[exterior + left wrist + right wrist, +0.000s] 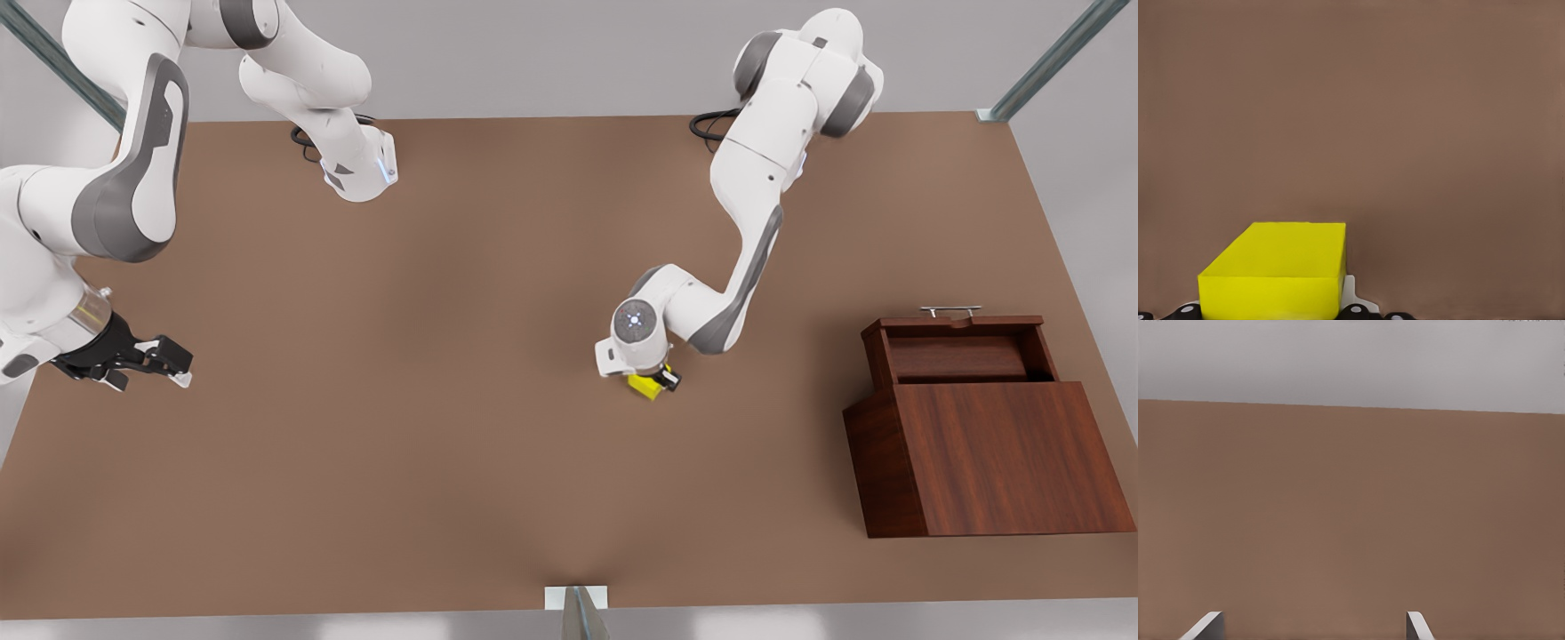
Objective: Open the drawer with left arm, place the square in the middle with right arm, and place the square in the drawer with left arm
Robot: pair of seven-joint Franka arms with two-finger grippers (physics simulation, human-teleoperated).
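Reaching down near the middle of the brown table (400,462), the left arm (756,231) has its gripper (656,380) set over the yellow square (646,385). From the front view the black fingers sit at the cube's sides, and the cube rests on the tabletop or just above it; I cannot tell which. The left wrist view has the square (1275,270) tight against the gripper's base with a pale finger pad (1350,292) beside it, so the claw looks clenched on the cube.

Taking the wooden cabinet (987,462) as the landmark: it stands at the table's edge on the front view's right, and the square lies well apart from it, toward the front view's left. The drawer (960,354) is pulled out of the cabinet on the side facing the arm bases, its tray open to view, with the silver bar handle (949,310) on its outer face. The left arm's base stands farther back than the cabinet, at the table's far edge.

The right arm (107,204) waits far from the cabinet, at the front view's left edge. Its gripper (173,366) hangs above the table with the fingers (1205,628) spread wide, released and holding nothing.
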